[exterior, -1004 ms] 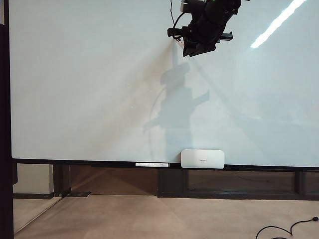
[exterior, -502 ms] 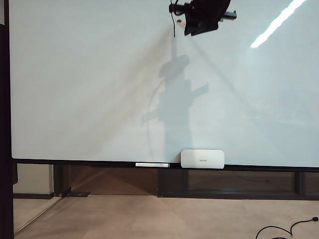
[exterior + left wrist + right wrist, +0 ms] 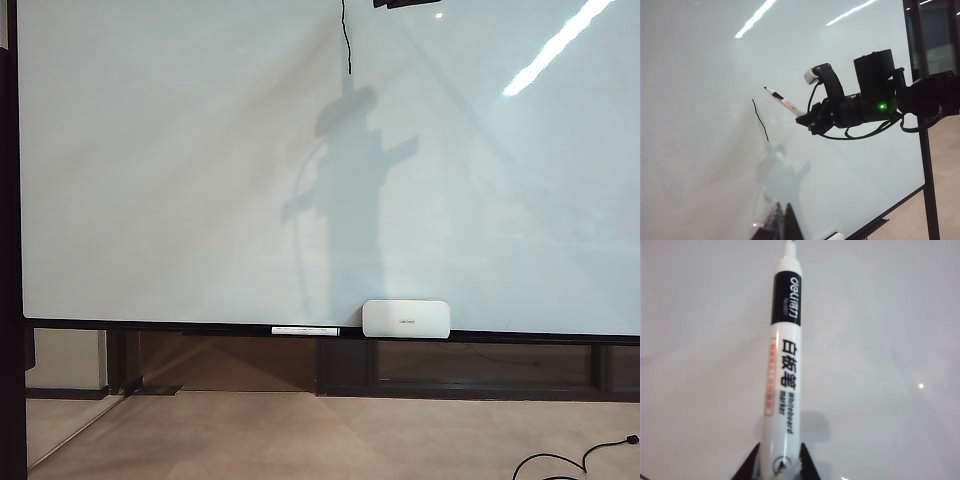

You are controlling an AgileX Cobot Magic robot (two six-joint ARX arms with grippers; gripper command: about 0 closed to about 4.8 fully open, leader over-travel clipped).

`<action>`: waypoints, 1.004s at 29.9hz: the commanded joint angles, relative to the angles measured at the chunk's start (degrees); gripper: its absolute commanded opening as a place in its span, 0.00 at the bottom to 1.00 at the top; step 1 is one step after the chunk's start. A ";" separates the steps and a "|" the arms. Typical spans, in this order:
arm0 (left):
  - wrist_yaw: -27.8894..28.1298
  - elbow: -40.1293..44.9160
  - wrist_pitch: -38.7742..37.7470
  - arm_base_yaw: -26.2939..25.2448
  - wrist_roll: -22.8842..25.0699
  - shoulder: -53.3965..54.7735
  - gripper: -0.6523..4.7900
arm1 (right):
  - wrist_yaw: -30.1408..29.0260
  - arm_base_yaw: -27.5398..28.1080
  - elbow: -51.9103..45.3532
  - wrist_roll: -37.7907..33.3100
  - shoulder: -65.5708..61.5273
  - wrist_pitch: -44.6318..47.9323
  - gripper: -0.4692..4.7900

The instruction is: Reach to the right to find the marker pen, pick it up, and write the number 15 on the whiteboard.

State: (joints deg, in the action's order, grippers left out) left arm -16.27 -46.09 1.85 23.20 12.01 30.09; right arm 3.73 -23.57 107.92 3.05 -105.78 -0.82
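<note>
One stroke (image 3: 346, 40) on the whiteboard (image 3: 180, 180), right pincer (image 3: 781, 467) clamping marker pen (image 3: 782, 365), left pincer shut on nothing

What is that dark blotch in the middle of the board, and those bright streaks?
Exterior view: the blotch is the arm's shadow on the whiteboard; the streak is a ceiling light's glare. Left wrist view: more streaks, shadow lower down. Right wrist view: the marker pen reads sharp, its tip soft.

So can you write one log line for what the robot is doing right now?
right gripper: shut on marker pen, tip off whiteboard | drawn: one black stroke | left gripper: shut, empty | eraser: on ledge
</note>
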 commanded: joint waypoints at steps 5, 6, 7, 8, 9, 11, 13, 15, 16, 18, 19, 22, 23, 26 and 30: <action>0.20 -0.26 0.31 0.00 1.25 0.09 0.11 | 2.08 -0.09 0.33 1.95 0.02 1.68 0.09; 0.20 -0.26 0.28 0.00 1.22 0.09 0.11 | 2.19 -0.02 0.33 2.23 0.00 1.79 0.09; 0.24 -0.26 0.15 0.00 1.25 0.09 0.11 | 2.16 0.11 0.33 2.56 -0.04 1.95 0.09; 0.72 -0.26 0.13 0.02 1.25 0.09 0.11 | 2.10 0.50 0.33 2.58 -0.04 1.95 0.09; 0.98 -0.26 0.15 0.00 1.27 0.11 0.11 | 2.16 0.50 0.33 2.60 -0.07 1.86 0.09; 1.03 -0.26 0.15 0.00 1.29 0.28 0.11 | 2.19 0.50 0.33 2.58 -0.07 1.03 0.09; 1.03 -0.26 0.11 0.00 1.29 0.31 0.11 | 2.69 0.55 0.33 2.58 -0.09 0.57 0.09; 1.03 -0.26 0.07 0.00 1.27 0.31 0.11 | 2.78 0.55 0.33 2.60 -0.07 0.39 0.09; 1.03 -0.26 0.02 0.00 1.29 0.28 0.11 | 2.80 0.55 0.33 2.60 -0.07 0.42 0.09; 1.03 -0.26 -0.04 0.00 1.27 0.31 0.11 | 2.80 0.55 0.33 2.60 -0.07 0.35 0.09; 1.03 -0.26 -0.07 0.00 1.29 0.31 0.11 | 2.80 0.57 0.33 2.58 -0.09 0.15 0.09; 1.03 -0.26 -0.04 0.00 1.29 0.28 0.11 | 2.80 0.61 0.35 2.60 -0.24 -0.02 0.09; 1.03 -0.26 -0.04 0.00 1.29 0.31 0.11 | 2.80 0.63 0.35 2.60 -0.42 0.07 0.08; 1.03 -0.26 -0.04 0.00 1.29 0.31 0.11 | 2.82 1.20 0.35 2.58 -0.72 -0.07 0.09; 1.03 -0.26 -0.04 0.00 1.29 0.33 0.11 | 3.26 1.51 0.35 2.56 -1.14 0.00 0.09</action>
State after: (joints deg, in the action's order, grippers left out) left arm -15.38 -46.09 1.41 23.20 13.26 30.50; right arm 6.46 -22.06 107.92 5.54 -107.11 -1.83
